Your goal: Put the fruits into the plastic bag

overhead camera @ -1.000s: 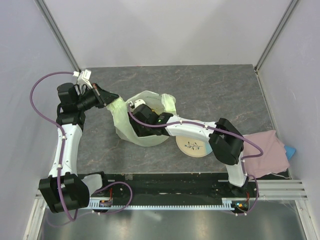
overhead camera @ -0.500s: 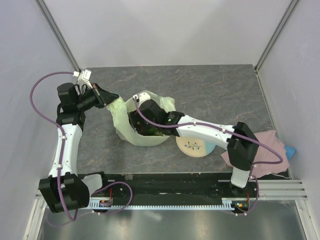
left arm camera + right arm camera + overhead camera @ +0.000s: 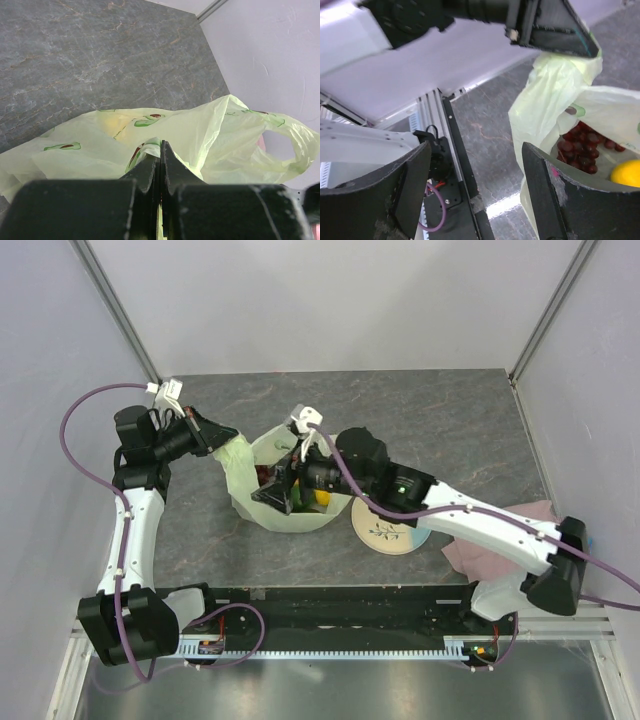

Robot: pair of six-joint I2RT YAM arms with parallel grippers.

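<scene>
Right claw (image 3: 277,492) has pulled up out of the bag (image 3: 292,521), wide and empty, leaving grapes (image 3: 580,145) and a yellow fruit (image 3: 626,173) inside; left claw (image 3: 160,150) stays pinched on the bag rim, so this drop looks done.

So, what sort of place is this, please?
Probably a robot test cell in a lab, not a home: a grey table boxed in by plain white panels, a left arm and right arm bolted to a metal rail, and small fruits in a bag as props.

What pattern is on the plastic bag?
Small avocado prints on the pale green plastic bag; left wrist view best.
</scene>
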